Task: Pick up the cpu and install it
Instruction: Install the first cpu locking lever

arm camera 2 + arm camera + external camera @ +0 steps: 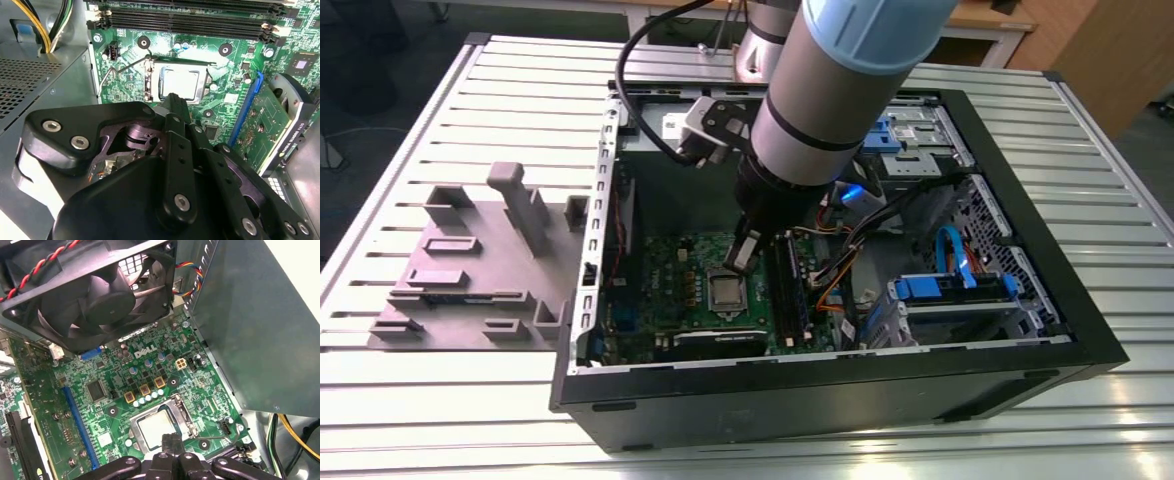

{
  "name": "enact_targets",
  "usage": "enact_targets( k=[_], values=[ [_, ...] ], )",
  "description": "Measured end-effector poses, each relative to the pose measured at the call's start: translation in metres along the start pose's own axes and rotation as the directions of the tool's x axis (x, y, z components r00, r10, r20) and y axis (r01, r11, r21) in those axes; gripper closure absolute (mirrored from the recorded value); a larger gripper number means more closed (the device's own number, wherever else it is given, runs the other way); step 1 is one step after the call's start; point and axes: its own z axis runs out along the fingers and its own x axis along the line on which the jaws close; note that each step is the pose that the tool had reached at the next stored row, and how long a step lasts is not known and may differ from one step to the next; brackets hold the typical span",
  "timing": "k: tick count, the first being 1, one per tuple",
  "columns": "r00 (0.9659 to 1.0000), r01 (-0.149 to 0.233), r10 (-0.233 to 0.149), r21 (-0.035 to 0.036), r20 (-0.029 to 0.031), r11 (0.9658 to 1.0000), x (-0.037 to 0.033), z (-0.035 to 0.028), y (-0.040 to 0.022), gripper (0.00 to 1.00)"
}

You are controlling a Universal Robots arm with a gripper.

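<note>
The cpu is a silvery square lying flat inside the socket frame on the green motherboard. It also appears in the first wrist view, cpu, and in the exterior view as a pale square, cpu, in the middle of the board. My gripper hangs inside the open computer case, just above the socket's edge. Its black fingertips are together at the cpu's rim, shut with nothing between them. In the first wrist view the gripper tip overlaps the cpu's near edge.
The socket's wire lever stands off beside the frame. Long black memory slots run along one side of the socket. A black fan hangs over the board. A grey fixture block sits on the slatted table at the exterior view's left.
</note>
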Motion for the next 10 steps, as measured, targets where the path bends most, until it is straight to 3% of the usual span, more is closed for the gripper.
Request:
enact_targets(
  k=[10],
  values=[
    [1.0000,0.000,0.000,0.0000,0.0001,1.0000,0.0000,0.0005,-0.0001,0.90]
  ],
)
